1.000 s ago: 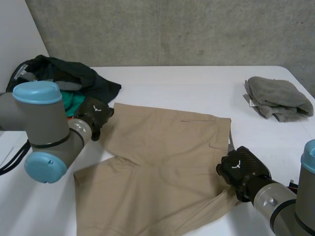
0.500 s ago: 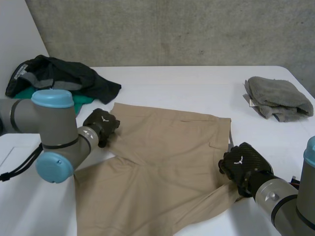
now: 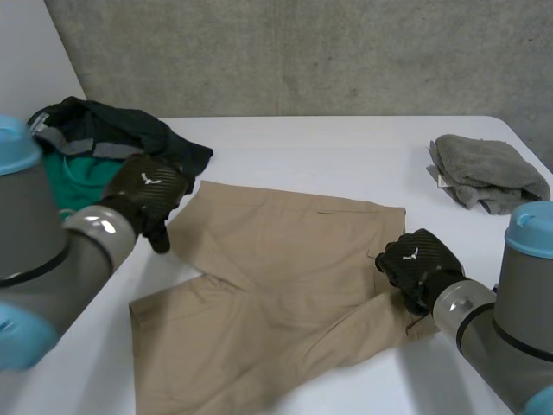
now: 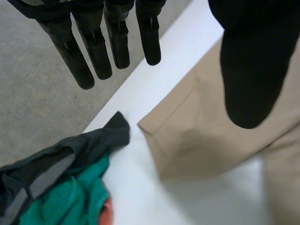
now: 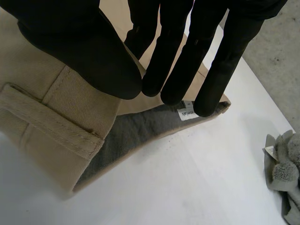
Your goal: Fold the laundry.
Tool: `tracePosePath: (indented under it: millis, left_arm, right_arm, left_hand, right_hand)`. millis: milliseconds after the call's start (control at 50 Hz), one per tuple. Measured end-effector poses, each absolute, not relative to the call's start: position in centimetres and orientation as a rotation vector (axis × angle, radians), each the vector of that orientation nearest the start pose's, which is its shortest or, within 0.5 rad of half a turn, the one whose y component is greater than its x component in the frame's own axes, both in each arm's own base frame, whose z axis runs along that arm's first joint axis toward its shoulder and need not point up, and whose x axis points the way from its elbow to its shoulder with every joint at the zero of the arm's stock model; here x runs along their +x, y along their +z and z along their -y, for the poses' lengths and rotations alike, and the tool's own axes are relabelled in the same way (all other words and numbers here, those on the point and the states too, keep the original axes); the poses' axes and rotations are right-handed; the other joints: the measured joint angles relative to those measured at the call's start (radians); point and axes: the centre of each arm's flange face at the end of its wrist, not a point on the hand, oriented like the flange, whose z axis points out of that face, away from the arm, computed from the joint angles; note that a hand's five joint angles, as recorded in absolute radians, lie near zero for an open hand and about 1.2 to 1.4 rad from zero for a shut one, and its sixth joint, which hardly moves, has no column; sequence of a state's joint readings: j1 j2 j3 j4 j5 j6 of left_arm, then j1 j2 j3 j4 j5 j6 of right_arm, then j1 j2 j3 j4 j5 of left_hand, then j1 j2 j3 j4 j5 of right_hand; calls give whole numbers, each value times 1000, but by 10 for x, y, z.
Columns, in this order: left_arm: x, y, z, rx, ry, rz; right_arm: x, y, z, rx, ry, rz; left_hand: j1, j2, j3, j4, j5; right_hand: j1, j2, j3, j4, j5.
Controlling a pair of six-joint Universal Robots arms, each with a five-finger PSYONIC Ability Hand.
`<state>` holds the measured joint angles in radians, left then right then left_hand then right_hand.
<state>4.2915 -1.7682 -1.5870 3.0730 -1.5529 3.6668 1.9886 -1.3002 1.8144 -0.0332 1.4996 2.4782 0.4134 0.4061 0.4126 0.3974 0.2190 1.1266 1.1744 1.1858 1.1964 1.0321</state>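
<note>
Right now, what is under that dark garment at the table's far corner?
A green cloth shows from under the dark garment, with a bit of orange fabric beside it. How far they run beneath is covered.

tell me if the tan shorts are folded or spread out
Spread out, not folded: the shorts lie flat on the table; only the waistband edge pinched by the right hand turns up, showing grey lining.

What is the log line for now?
left robot hand: open, above beige shorts leg corner | right robot hand: pinching waistband | fold: not yet
</note>
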Motion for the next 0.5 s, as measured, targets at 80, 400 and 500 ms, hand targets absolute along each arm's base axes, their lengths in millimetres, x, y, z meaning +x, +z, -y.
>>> tracePosePath:
  millis: [80, 400, 500]
  left_arm:
    - [-242, 249, 205, 1048, -1861, -2348]
    - [-218, 205, 97, 1113, -1446, -2753]
    - [-216, 190, 97, 1118, -1394, -2763]
  right_arm:
    - [246, 161, 216, -1449, -1692, -2315]
    - [247, 159, 220, -1437, -1762, -2284]
    - [247, 158, 218, -1439, -1754, -2288]
  left_hand:
    - [-7, -11, -11, -7, -8]
    - [-8, -14, -11, -8, -10]
    - [-8, -13, -11, -7, -9]
  right_hand:
    - [0, 0, 0, 0, 0]
    - [0, 0, 0, 0, 0]
    - [0, 0, 0, 0, 0]
